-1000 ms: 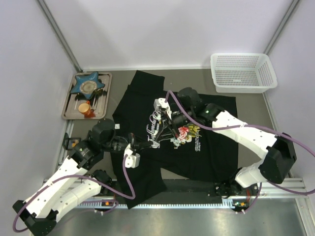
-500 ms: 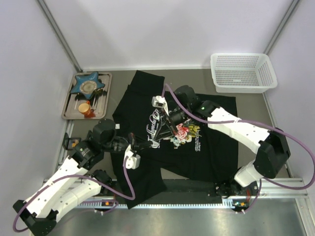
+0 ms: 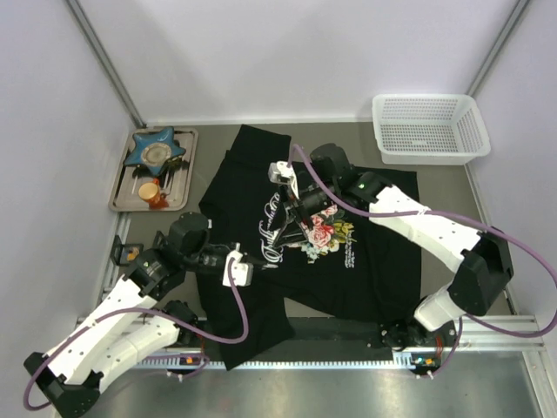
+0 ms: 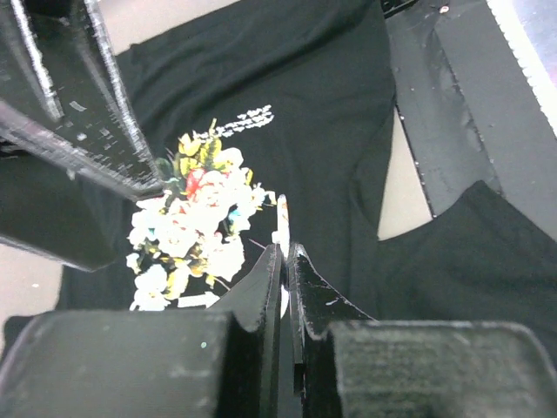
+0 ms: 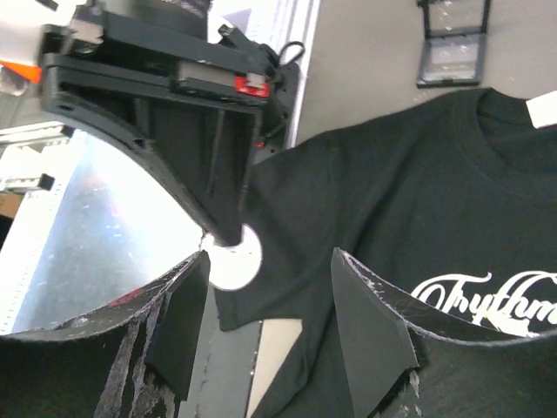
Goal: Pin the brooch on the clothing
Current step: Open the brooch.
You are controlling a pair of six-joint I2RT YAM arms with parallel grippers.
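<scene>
Left pincer (image 4: 285,251) nips the brooch (image 5: 233,259); right pincer (image 5: 270,255) gapes wide, brooch just ahead inside its gap (face toward it), above the shirt (image 5: 418,192).

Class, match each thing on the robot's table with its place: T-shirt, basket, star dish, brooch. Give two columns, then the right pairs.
Things
1 T-shirt
2 basket
3 star dish
4 brooch

Places
a on the tray at the far left
b pinched in the left gripper
c far right corner of the table
d spread across the middle of the table

Pairs: 1-d, 2-c, 3-a, 4-b
</scene>
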